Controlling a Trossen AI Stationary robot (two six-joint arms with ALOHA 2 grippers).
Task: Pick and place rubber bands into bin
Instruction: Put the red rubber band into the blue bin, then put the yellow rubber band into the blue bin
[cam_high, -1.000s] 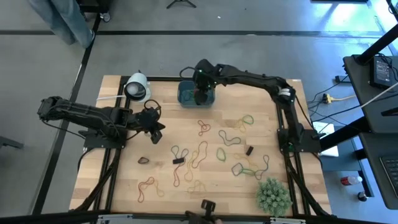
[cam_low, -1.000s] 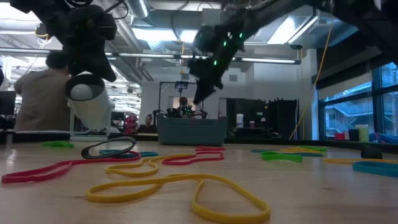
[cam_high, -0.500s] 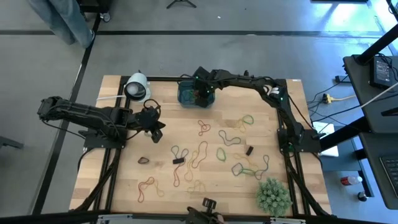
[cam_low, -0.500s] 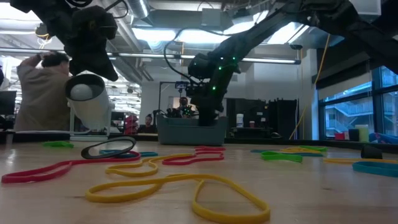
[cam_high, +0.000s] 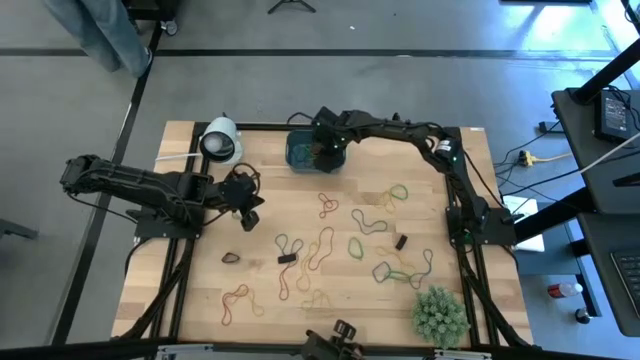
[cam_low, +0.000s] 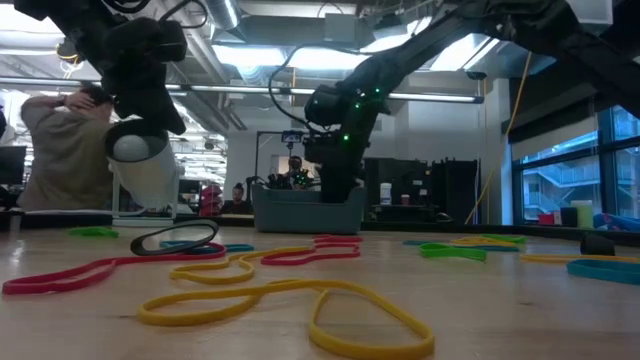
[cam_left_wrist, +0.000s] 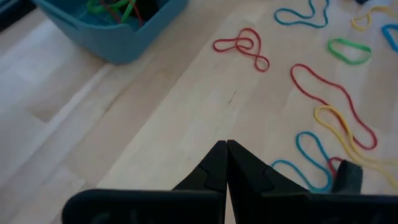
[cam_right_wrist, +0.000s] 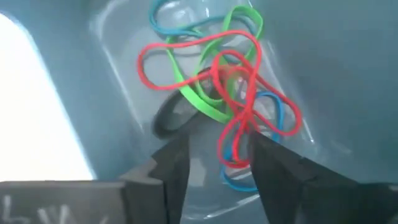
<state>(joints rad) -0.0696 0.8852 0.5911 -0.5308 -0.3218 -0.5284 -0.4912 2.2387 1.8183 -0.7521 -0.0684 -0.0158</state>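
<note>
rubber bands (cam_right_wrist: 217, 93) lie tangled on the floor of the bin (cam_high: 300, 155): red, green, blue and one dark loop, piled together. my right tool (cam_right_wrist: 214, 165) hangs just above that pile, inside the bin walls, fingers spread apart with nothing between them; a red loop shows in the gap but lies on the bin floor. from the low view the right tool (cam_low: 338, 185) dips down behind the bin's near wall (cam_low: 305, 212).

bin sits at the far edge of the bench (cam_high: 260, 290), near its middle, beside a white lamp (cam_high: 220, 140) to its left.

more loose bands (cam_high: 325, 240) are scattered over the middle and near part of the bench: red, yellow, green, blue, some dark. nearest the low camera, a yellow loop (cam_low: 290, 305) and a red one (cam_low: 70, 275).

my left tool (cam_left_wrist: 225, 168) hovers over bare wood on the left part of the bench, fingers pressed together, holding nothing. a green spiky plant (cam_high: 440, 313) stands at the near right corner.
</note>
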